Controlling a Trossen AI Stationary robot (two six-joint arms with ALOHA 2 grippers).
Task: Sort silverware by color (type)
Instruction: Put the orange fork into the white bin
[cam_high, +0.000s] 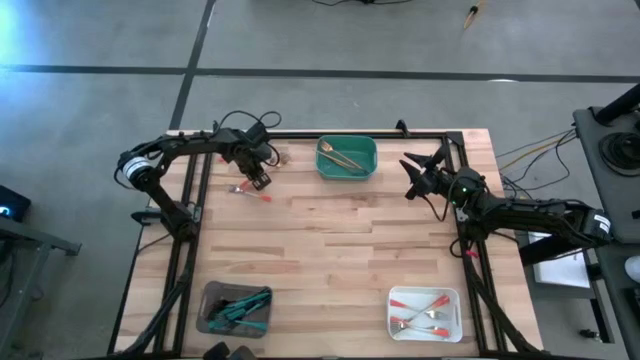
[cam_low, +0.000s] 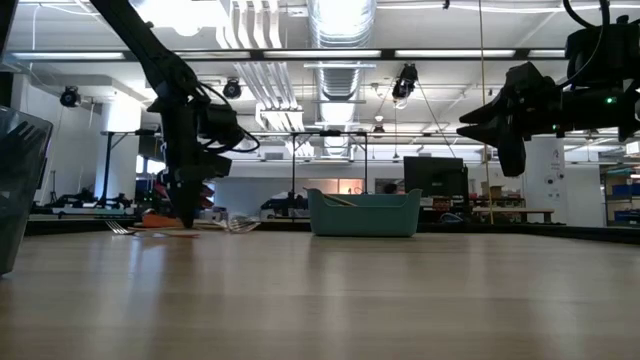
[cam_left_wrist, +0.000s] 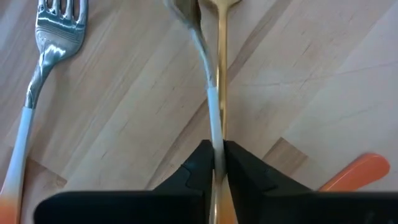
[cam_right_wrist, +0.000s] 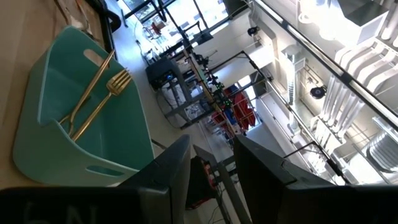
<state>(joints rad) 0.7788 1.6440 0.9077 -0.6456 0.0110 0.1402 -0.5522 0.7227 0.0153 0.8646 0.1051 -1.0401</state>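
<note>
At the far left of the table, the left gripper (cam_left_wrist: 217, 163) pinches two crossed handles — a gold spoon (cam_left_wrist: 221, 74) and a pale-handled spoon (cam_left_wrist: 202, 59) — so it should lift only the gold, while the right gripper (cam_high: 418, 172) hovers open by the green tray (cam_high: 346, 171).

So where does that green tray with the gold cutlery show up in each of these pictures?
High view: green tray at the table's far edge, near the middle.
Low view: centre, on the table.
Left wrist view: not in it.
Right wrist view: at the left.
Shared landmark: the gold cutlery lying inside it.
</note>
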